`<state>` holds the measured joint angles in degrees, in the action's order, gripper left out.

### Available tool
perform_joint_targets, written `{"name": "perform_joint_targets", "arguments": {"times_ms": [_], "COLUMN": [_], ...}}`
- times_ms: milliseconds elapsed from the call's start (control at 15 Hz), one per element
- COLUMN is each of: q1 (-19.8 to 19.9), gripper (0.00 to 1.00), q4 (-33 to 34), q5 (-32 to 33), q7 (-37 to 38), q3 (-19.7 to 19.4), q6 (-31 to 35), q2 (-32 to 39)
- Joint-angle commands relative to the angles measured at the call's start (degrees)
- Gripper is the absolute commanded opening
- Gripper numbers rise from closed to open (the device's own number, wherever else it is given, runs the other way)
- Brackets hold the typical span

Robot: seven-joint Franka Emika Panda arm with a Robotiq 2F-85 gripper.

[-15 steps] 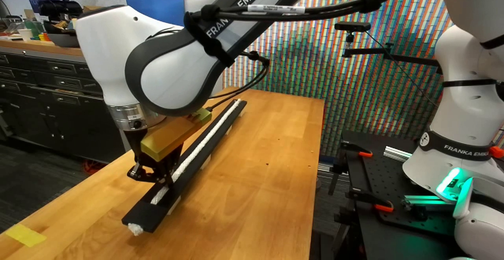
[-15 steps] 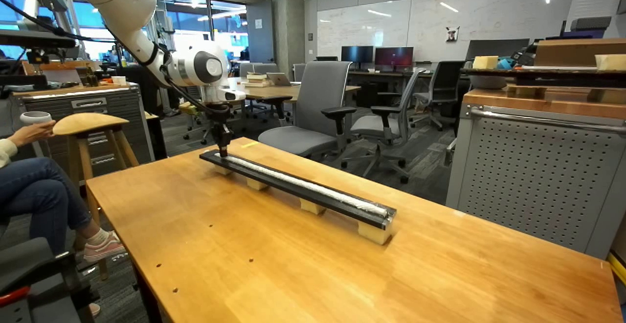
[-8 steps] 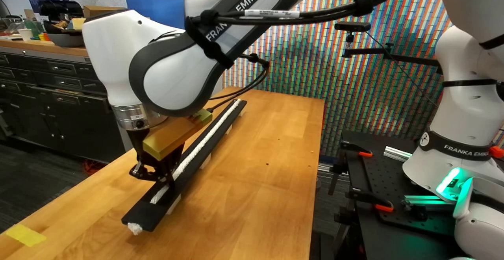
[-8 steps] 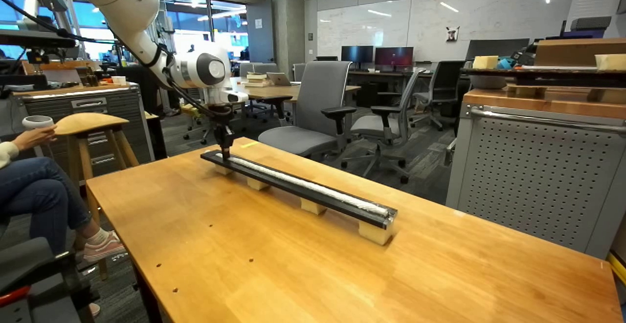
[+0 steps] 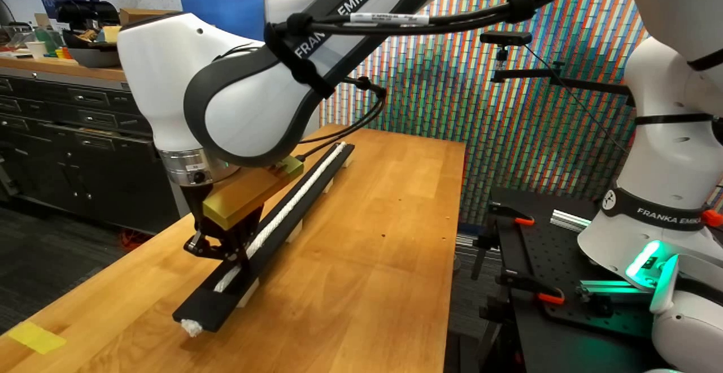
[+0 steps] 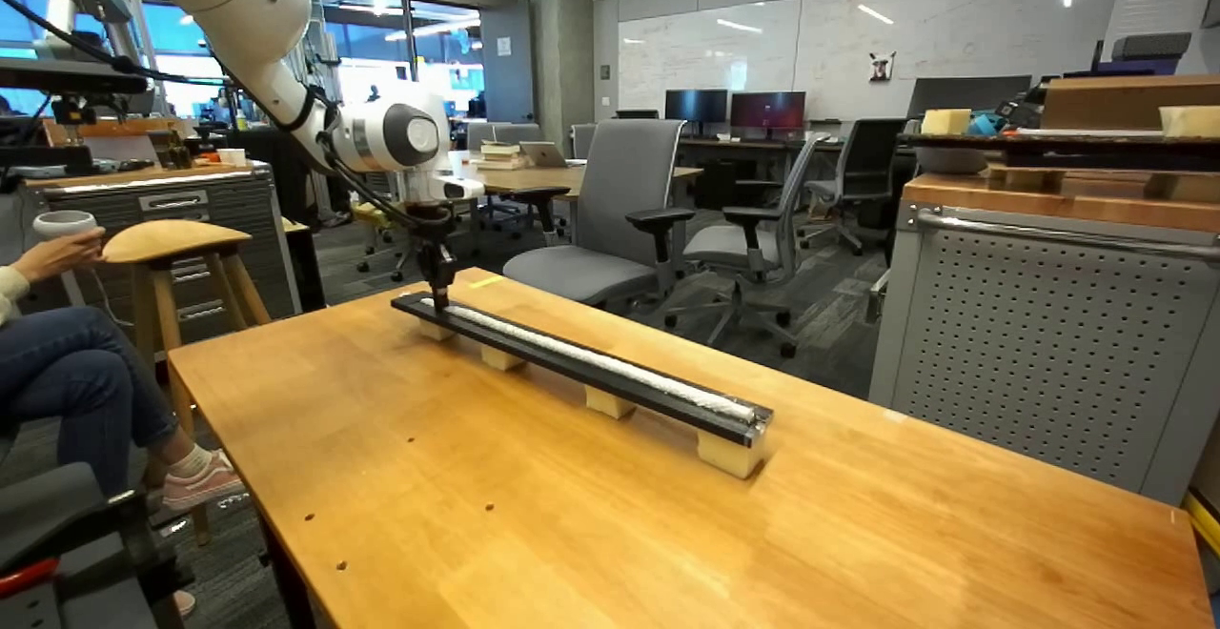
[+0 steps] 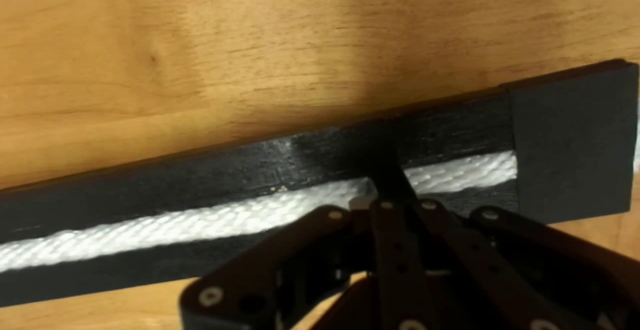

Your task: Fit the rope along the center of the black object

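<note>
Two fingers point(image 5: 243, 261), pinched together with nothing between them that I can see, sit on or just over the rope point(image 7: 215, 222) at the near left end of the black rail point(image 7: 225, 177) in an exterior view. Rope's already lying along the middle, up to the black cover point(image 7: 572, 145) (how deep it's seated, can't tell). I'd press straight down in short dabs toward the far end rather than drag sideways, which might roll it out. Go easy, the rail looks propped on pale blocks point(image 6: 729, 456).
</note>
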<state>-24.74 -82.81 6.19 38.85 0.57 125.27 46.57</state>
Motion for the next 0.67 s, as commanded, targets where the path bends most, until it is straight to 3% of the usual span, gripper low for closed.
{"name": "perform_joint_targets", "arguments": {"times_ms": [0,600], "q1": [-0.1,1.3], "gripper": [0.00,0.00], "q4": [-0.7,-4.0], "q5": [0.5,0.3], "q7": [1.6,3.7], "q3": [-0.7,-2.2], "q6": [1.4,3.3], "q2": [-0.6,-2.8]}}
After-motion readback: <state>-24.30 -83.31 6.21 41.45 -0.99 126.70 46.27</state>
